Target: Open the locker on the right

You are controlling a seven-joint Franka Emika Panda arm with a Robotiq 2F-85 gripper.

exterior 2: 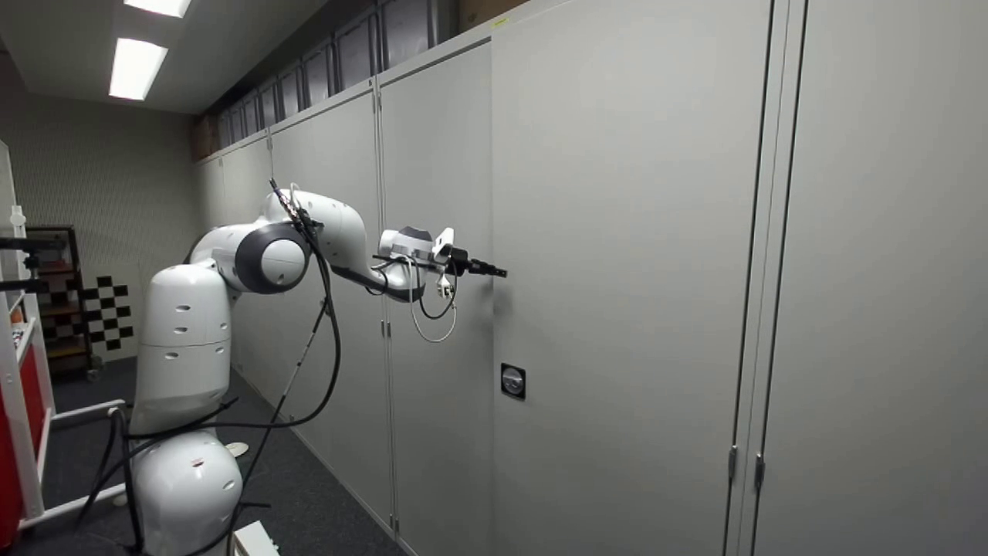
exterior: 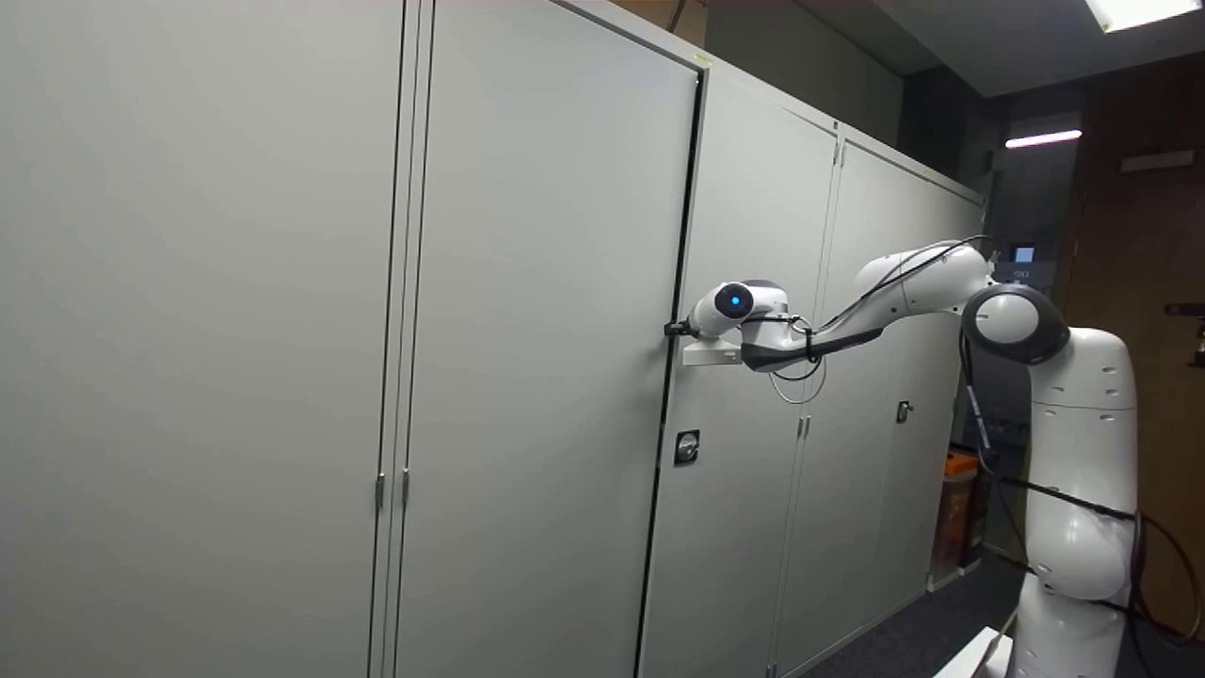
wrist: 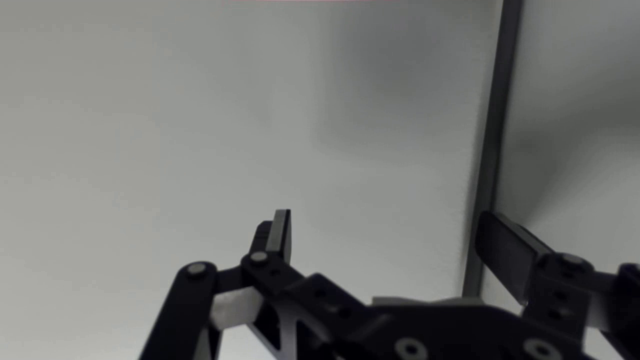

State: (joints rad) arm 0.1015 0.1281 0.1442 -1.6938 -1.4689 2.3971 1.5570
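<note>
The locker door (exterior: pixel 725 527) is tall, flat and light grey, with a small black latch (exterior: pixel 687 447). The door (exterior 2: pixel 633 232) and latch (exterior 2: pixel 513 381) also show in an exterior view. A narrow dark gap runs down the door's edge beside the plain neighbouring door. The door looks almost flush; I cannot tell whether it is slightly ajar. My gripper (exterior: pixel 678 330) is at this gap, above the latch, also in an exterior view (exterior 2: pixel 498 272). In the wrist view my gripper (wrist: pixel 384 214) is open and empty, its right finger over the dark gap. Contact is unclear. The locker's inside is hidden.
Wide grey doors (exterior: pixel 537 282) with slim vertical metal bars (exterior: pixel 379 492) flank the locker. Another latch (exterior: pixel 904 411) is farther along. An orange-lidded bin (exterior: pixel 957 490) stands beyond. A white frame with red panels (exterior 2: pixel 27 417) stands opposite the cabinets. Loose cables hang from the arm.
</note>
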